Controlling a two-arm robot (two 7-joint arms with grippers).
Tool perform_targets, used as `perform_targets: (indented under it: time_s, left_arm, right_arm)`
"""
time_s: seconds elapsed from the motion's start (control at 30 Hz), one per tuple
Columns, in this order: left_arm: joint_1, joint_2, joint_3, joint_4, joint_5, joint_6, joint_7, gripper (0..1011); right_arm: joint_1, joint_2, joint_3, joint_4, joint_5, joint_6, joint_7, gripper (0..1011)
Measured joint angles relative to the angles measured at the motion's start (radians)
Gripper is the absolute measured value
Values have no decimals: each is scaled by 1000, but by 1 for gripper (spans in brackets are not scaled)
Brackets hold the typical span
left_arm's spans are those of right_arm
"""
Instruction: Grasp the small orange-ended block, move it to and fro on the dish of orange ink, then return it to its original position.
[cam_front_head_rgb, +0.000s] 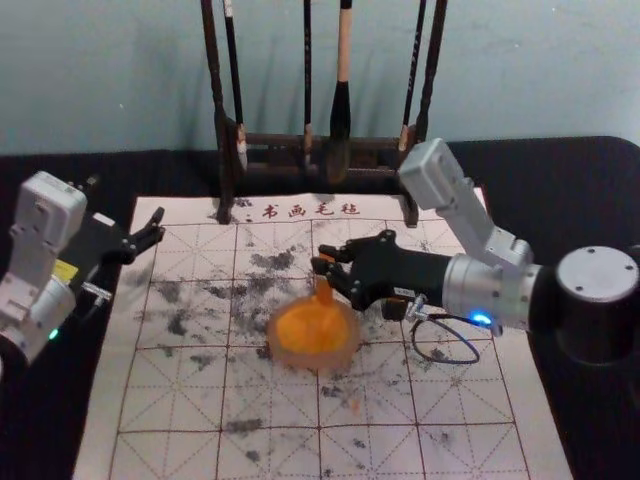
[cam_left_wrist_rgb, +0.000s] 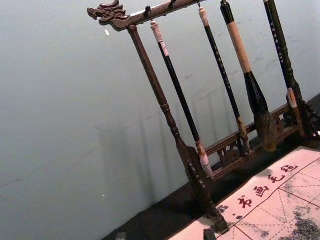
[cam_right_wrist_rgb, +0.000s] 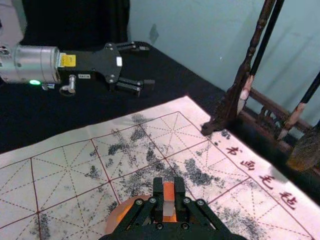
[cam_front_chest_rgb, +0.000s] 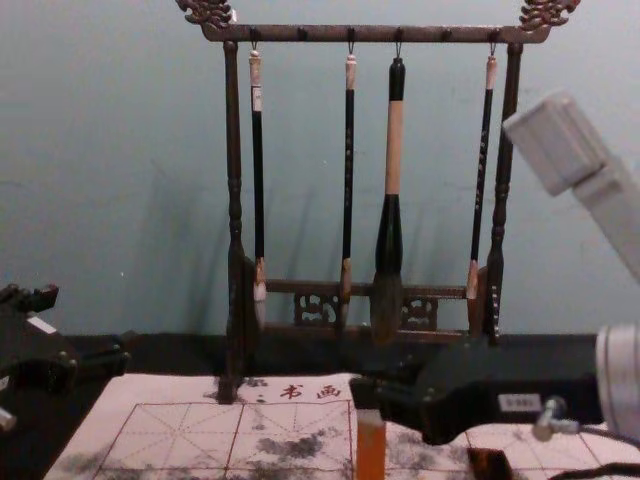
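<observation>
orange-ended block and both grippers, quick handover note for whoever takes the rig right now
Right gripper: shut on the small orange-ended block, held upright at the round dish of orange ink; ink contact unclear.
Left gripper: open, idle beyond the white mat's left edge.
Done: block grasped, brought to dish.
Left: finish the to-and-fro (progress unclear), then return block to its original position.

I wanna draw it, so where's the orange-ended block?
In the head view, the right gripper holds the block at the far side of the orange ink dish.
</observation>
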Motion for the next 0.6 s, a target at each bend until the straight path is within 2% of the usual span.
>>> perform_targets:
  time_s: [0.23,0.6]
  left_arm:
    - [0,0,0,0,0,0,0,1001]
    - [0,0,0,0,0,0,0,1001]
  right_arm:
    - [35,-36,-16,70,25,25,5,107]
    - [50,-48,-35,102,46,38,3,107]
